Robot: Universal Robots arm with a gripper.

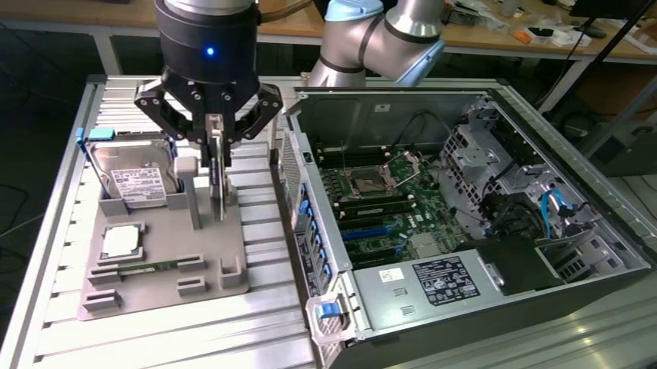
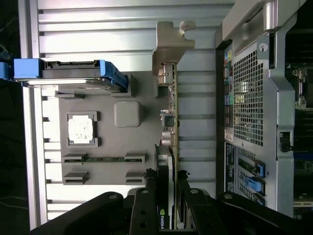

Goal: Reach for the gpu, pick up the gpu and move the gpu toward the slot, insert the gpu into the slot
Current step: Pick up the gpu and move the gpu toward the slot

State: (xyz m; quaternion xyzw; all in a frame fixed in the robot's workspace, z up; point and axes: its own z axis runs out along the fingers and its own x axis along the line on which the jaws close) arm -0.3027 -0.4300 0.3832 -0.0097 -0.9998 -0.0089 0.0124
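Wooden workbench (image 1: 92, 17) ran along the back, clutter (image 1: 542, 32) lay on it, ribbed aluminium table (image 1: 165, 338) stood in front, dark floor (image 1: 26, 138) lay between.

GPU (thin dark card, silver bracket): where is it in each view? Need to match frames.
Exterior view: the gpu, a thin dark circuit card, hangs on edge above the grey holder tray at the exterior view's left, in the gripper's fingers.
Wrist view: the gpu is seen edge-on, running from its silvery bracket to the gripper.
Shared landmark: the silver hard drive with blue rails.
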